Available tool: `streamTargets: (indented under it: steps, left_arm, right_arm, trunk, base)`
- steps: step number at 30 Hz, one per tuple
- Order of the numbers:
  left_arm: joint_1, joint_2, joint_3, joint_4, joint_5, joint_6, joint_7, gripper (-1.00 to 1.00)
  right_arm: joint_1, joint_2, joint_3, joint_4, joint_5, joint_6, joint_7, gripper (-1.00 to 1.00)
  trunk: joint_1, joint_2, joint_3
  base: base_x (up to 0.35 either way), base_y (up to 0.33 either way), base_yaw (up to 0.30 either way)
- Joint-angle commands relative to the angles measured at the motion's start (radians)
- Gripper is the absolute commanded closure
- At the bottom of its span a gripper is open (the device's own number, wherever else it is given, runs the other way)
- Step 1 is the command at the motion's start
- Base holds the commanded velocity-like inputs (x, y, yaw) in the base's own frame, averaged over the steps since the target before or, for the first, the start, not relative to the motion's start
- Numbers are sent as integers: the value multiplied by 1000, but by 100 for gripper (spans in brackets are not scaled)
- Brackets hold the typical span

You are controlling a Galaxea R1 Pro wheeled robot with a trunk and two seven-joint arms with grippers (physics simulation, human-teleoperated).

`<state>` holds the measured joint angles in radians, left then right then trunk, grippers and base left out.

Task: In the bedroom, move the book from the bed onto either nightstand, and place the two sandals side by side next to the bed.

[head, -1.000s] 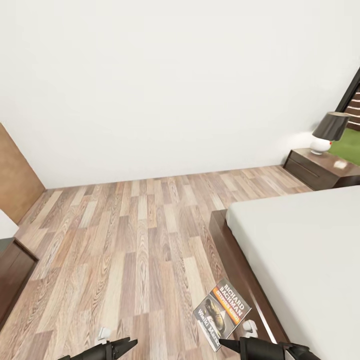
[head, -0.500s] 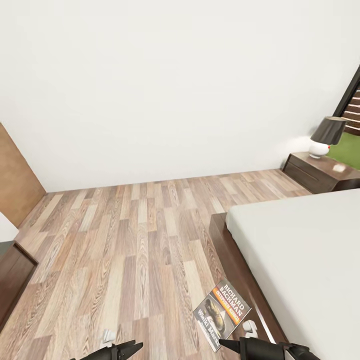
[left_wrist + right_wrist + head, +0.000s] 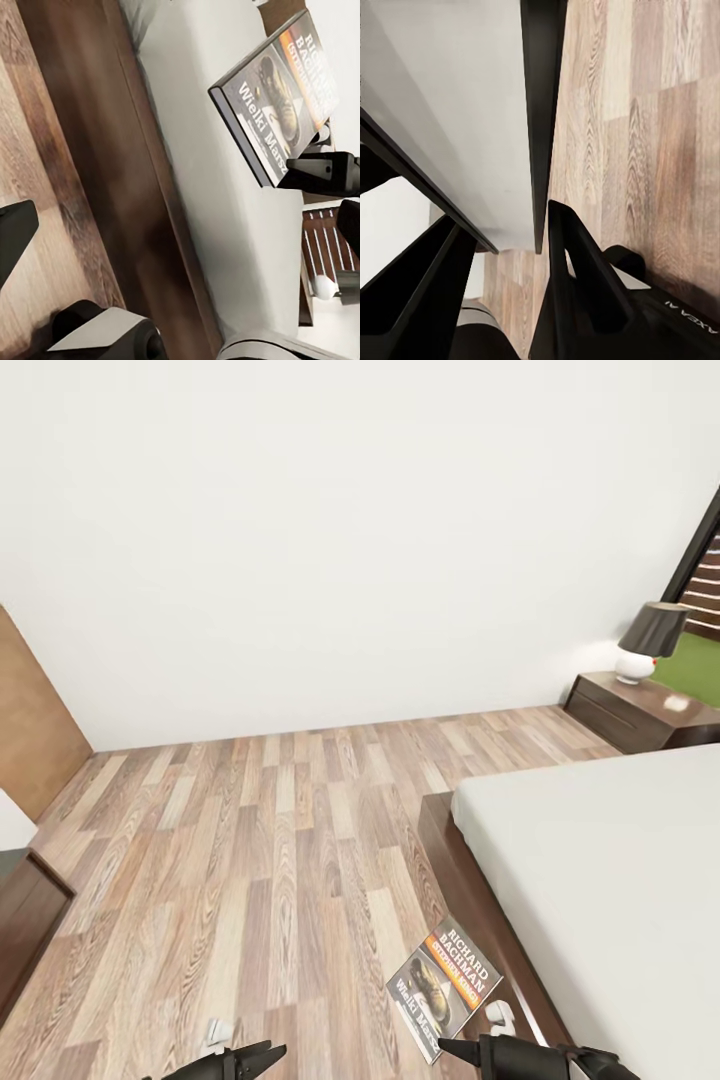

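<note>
My right gripper (image 3: 450,1048) is shut on the lower edge of the book (image 3: 445,988), holding it above the floor beside the bed (image 3: 600,860). The cover shows the orange band and "Richard Bachman". In the left wrist view the book (image 3: 281,97) hangs over the grey mattress with the right fingers (image 3: 322,172) pinching it. In the right wrist view its dark edge (image 3: 540,97) runs between my fingers. My left gripper (image 3: 250,1057) is open and holds nothing, low over the floor. A nightstand (image 3: 625,712) stands by the far wall. The sandals are out of view.
A lamp (image 3: 652,635) with a dark shade and a small white object (image 3: 678,702) sit on the nightstand. A dark wood cabinet (image 3: 25,910) and a brown wall panel (image 3: 30,710) are at the left. Wood-plank floor (image 3: 280,830) stretches to the white wall.
The whole picture has shifted slightly, so the camera moved. My left gripper sits a little lower and further right in the view. The book stays in my right gripper.
</note>
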<state>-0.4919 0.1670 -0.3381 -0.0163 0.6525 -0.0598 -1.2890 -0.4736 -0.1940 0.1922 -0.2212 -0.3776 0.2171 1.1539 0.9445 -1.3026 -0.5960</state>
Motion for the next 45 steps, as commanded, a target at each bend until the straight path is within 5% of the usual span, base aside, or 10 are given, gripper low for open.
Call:
streamTargets:
  steps: [1, 45]
  left_arm:
    - [0, 0, -9, 0, 7, -6, -1, -100]
    - [0, -12, -10, 1, 6, -6, 13, -100]
  right_arm:
    - [0, -1, 7, 0, -10, 10, 1, 100]
    - [0, -1, 7, 0, -10, 10, -2, 100]
  trunk:
    - [0, 0, 1]
    - [0, 0, 72]
  base:
    - [0, 0, 0]
    - [0, 0, 0]
